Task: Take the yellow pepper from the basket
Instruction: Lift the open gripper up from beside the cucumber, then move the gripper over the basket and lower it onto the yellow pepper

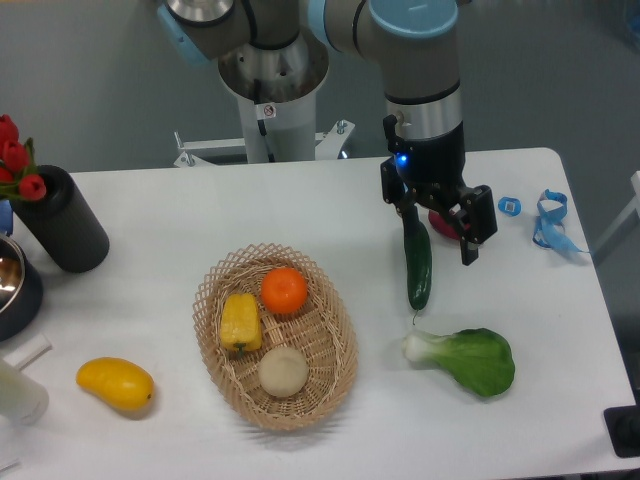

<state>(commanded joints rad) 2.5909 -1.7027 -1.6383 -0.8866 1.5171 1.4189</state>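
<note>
The yellow pepper (240,322) lies in the left half of the wicker basket (333,370), stem end toward the front. An orange (284,290) sits beside it at the back, and a pale beige ball (284,371) sits at the front. My gripper (438,222) hangs well to the right of the basket, above the table, with its fingers spread open and nothing between them. Its left finger is close to the top end of a green cucumber (419,268).
A bok choy (472,360) lies right of the basket, below the cucumber. A mango (115,384) lies at the front left. A black cylinder (62,220) with red tulips (14,158) and a metal bowl (12,282) stand at the left edge. Blue items (551,216) lie at the right.
</note>
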